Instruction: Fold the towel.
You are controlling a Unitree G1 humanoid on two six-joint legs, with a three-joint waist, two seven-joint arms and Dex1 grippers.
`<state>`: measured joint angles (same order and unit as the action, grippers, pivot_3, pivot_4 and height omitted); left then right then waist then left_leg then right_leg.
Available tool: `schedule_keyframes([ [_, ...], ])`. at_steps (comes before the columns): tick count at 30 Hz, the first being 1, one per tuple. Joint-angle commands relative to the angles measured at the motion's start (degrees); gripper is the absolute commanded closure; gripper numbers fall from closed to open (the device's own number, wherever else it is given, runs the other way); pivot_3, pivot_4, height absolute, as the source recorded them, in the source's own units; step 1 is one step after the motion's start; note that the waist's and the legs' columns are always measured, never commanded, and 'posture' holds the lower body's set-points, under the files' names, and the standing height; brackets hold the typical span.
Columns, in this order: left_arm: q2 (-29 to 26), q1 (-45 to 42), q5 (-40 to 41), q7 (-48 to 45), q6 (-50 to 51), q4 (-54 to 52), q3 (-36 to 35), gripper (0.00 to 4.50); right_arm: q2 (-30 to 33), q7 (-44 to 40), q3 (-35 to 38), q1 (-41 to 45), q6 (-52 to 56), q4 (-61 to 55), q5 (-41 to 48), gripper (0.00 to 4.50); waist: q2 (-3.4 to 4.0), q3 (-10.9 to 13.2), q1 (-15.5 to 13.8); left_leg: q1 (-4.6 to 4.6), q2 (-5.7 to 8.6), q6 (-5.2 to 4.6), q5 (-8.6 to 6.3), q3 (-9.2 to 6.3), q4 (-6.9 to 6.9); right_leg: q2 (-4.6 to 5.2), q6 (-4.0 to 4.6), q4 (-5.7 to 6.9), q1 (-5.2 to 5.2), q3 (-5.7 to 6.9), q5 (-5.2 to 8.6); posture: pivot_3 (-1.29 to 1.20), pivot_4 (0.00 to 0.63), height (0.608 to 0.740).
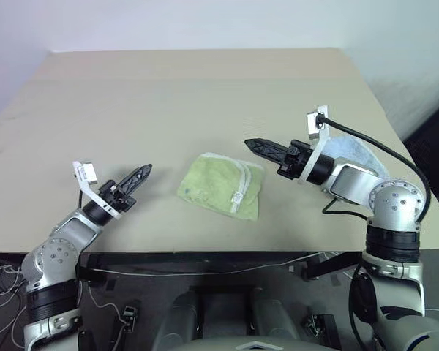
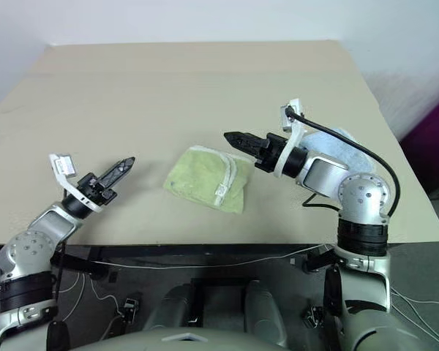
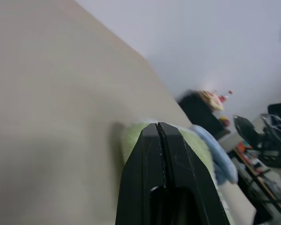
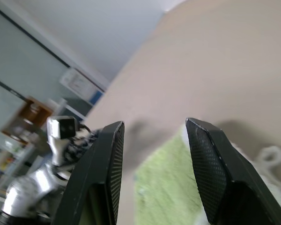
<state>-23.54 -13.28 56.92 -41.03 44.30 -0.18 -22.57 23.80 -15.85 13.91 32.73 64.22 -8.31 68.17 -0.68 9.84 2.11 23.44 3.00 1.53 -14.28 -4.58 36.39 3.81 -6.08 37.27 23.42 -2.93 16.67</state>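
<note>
left gripper (image 1: 145,172) pinched closed, empty | right gripper (image 1: 252,145) parted, empty, above towel's far corner | towel (image 1: 221,184) mid-table, bunched in a fold | next: likely square it, press edges flat | blue towel (image 1: 351,150) behind right arm

The towel (image 1: 222,185) lies folded on the table (image 1: 205,95), near the front edge and a little right of the middle. The left gripper (image 1: 137,178) hovers at the towel's nine o'clock, well apart from it, its tip aimed toward the cloth. The right gripper (image 1: 257,148) sits at about two o'clock of the towel — just beside its far right corner, above the table and pointing left. Behind the right arm, at the towel's three o'clock, a second towel (image 1: 355,152) rests near the table's right edge — well apart from the first.
</note>
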Motion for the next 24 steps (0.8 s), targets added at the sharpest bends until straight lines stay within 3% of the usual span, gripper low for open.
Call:
schedule_keyframes([
  [1, -0.4, -3.06, 0.4, -1.37, 1.14, 0.66, 1.73, 4.5, 1.42, -1.7, 0.52, -3.11, 0.04, -3.41, 0.36, 2.31, 0.0, 0.0, -0.18, 0.0, 0.0, 0.0, 0.0, -0.01, 0.01, 0.0, 0.0, -0.01, -0.01, 0.01, 0.0, 0.0, 0.15, 0.74],
  [4, -0.94, -5.85, 2.09, -2.86, 4.76, 3.83, 2.57, 3.91, 2.16, -1.96, 0.77, -5.93, 0.76, -4.26, 0.89, 1.74, 0.0, 0.0, -0.41, 0.0, 0.0, 0.0, 0.0, 0.01, 0.03, -0.02, 0.0, -0.01, -0.01, 0.0, 0.0, 0.0, 0.15, 0.74],
  [9, -4.1, -11.56, 4.69, -5.29, 13.57, 12.47, 1.59, 2.34, 1.61, -0.61, 0.67, -7.69, -0.33, -4.85, 0.09, 0.14, 0.0, 0.01, -0.09, 0.0, -0.01, 0.0, 0.0, 0.01, 0.04, -0.11, 0.0, 0.04, 0.01, 0.01, 0.0, 0.0, 0.15, 0.74],
  [16, -5.45, -14.28, 4.77, -4.75, 26.16, 16.07, 4.76, 0.06, 0.5, 2.33, 0.91, -8.59, -2.02, -6.37, -0.88, 0.0, 0.0, 0.01, -0.03, 0.0, 0.0, 0.0, 0.0, 0.0, 0.04, -0.1, -0.01, 0.04, 0.01, 0.01, 0.0, 0.0, 0.15, 0.74],
  [24, -7.19, -12.36, -2.4, -6.27, 28.5, 11.46, 15.22, 0.02, -0.28, 4.67, 2.13, -9.3, -2.76, -7.26, -0.06, 0.0, 0.0, 0.0, -0.09, -0.01, 0.0, 0.02, 0.01, -0.01, 0.02, -0.01, 0.0, 0.04, 0.03, -0.02, 0.0, 0.0, 0.15, 0.74],
])
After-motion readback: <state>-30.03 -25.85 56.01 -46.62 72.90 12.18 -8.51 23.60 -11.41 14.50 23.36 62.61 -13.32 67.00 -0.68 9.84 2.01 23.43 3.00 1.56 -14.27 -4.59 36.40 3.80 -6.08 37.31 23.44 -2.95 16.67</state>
